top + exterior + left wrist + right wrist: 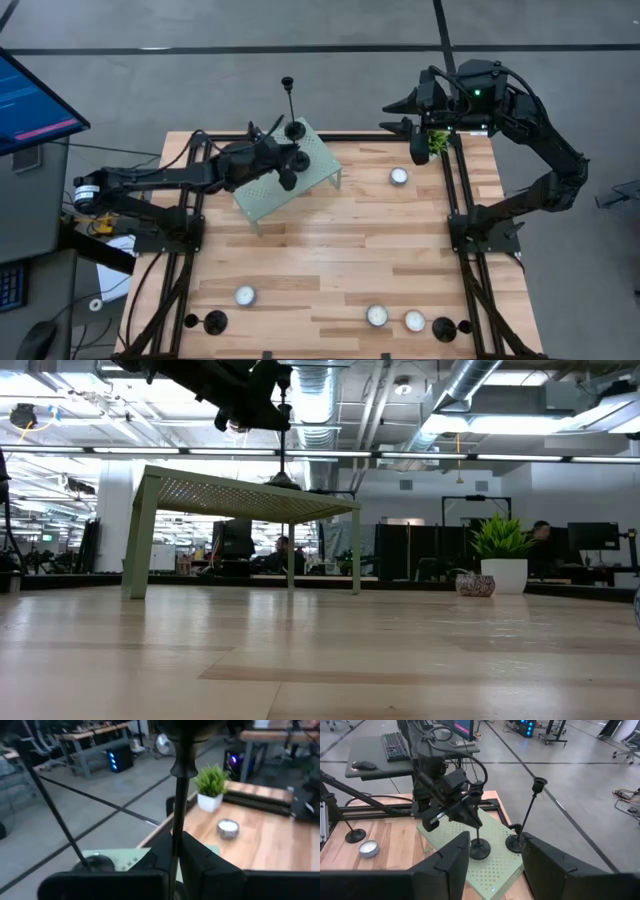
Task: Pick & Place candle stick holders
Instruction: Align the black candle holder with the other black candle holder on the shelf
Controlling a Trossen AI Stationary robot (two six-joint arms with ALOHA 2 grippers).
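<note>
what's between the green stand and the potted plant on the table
One tealight candle sits between the green stand and the potted plant; otherwise bare wood, clearest in the high view.

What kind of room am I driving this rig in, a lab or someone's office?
Most likely an open-plan office or lab workspace: exposed ceiling ducts overhead, desks with monitors behind the wooden table, and a keyboard at a workstation beside it. People sit at the far desks.

In the left wrist view the candle stick holder point(176, 795) loses its cup past the frame edge, and its base hides behind the fingers point(205, 865).
</note>
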